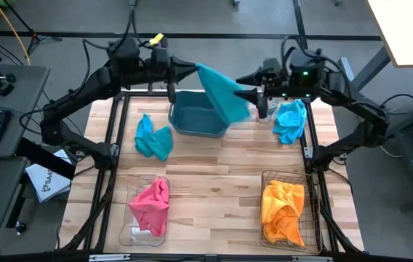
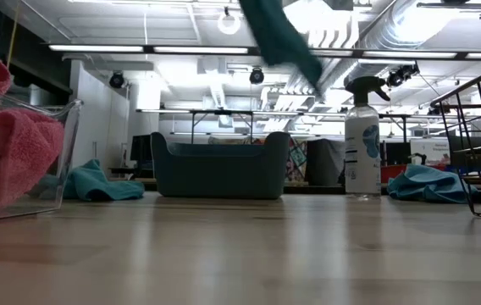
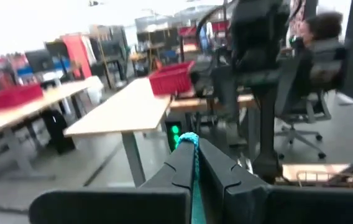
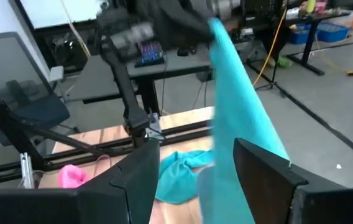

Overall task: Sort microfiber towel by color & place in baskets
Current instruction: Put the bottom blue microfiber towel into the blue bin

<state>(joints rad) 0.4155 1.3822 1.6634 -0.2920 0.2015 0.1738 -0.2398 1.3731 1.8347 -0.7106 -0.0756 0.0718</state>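
A teal towel [image 1: 221, 93] hangs in the air above the teal tub [image 1: 195, 121], which stands at the table's far middle. My left gripper [image 1: 192, 71] is shut on the towel's upper corner. My right gripper [image 1: 254, 94] is open at the towel's right edge; in the right wrist view its fingers stand on either side of the hanging cloth [image 4: 242, 124]. Two more teal towels lie on the table, one left of the tub [image 1: 153, 138] and one far right [image 1: 290, 121]. A pink towel [image 1: 151, 204] sits in the clear bin, an orange one [image 1: 283, 209] in the wire basket. My left gripper pinches the teal towel's upper corner [image 3: 192, 140] between its two fingers, and a small tuft of cloth shows at their tips. The fingers come level from the table's left. The towel is lifted clear and slopes down to the right, above the tub [image 2: 219, 169].
A clear spray bottle [image 2: 362, 140] stands right of the tub, below my right gripper. The clear bin [image 1: 135, 229] is at the near left and the wire basket [image 1: 307, 218] at the near right. Bare wood [image 1: 214, 189] lies between them. A person sits beyond the table [image 3: 319, 31].
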